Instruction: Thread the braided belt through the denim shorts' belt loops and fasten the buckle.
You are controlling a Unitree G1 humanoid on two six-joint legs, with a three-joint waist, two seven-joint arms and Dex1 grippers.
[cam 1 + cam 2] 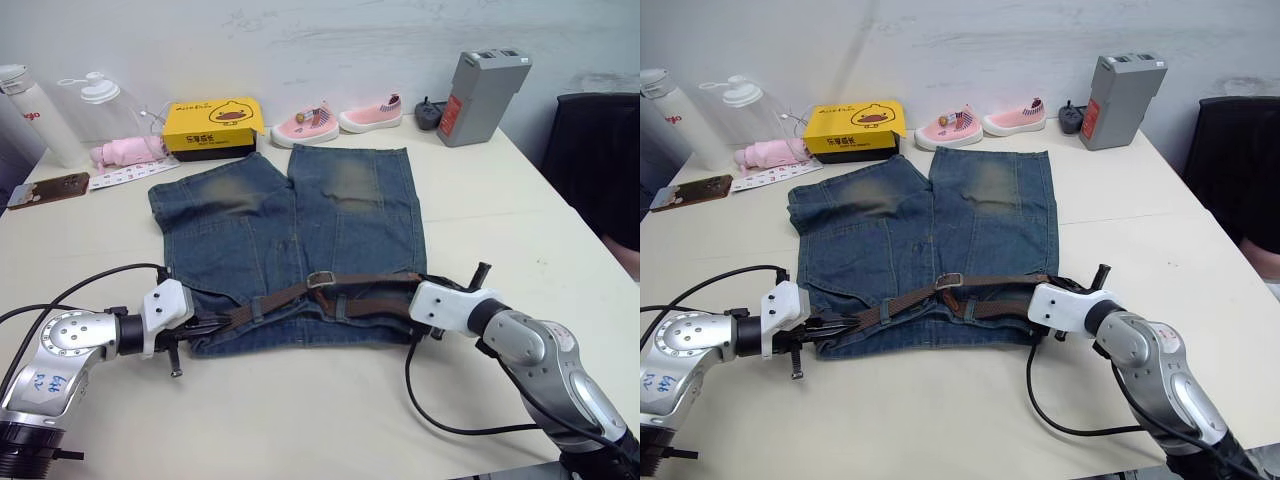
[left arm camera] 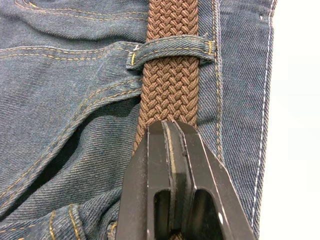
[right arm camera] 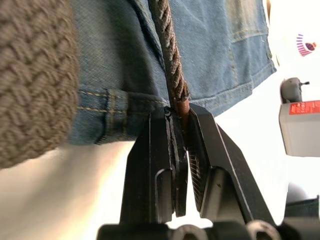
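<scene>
The denim shorts [image 1: 290, 220] lie flat on the table, waistband toward me. Along that waistband runs the braided belt [image 1: 270, 302], and its silver buckle [image 1: 320, 280] rests near the middle. At the waistband's left end my left gripper [image 1: 205, 327] is shut on the belt. In the left wrist view the left gripper [image 2: 170, 126] sits just short of a belt loop [image 2: 170, 50] that the belt passes under. My right gripper [image 3: 177, 112] is at the waistband's right end, shut on the belt where the braid meets its brown leather tip [image 3: 183, 106].
A yellow box [image 1: 213, 126], two pink shoes [image 1: 305, 127] and a grey box [image 1: 482, 97] stand along the table's far edge. Bottles [image 1: 35, 115] and a phone [image 1: 47, 189] are at the far left. A dark chair [image 1: 595, 160] stands off the table's right side.
</scene>
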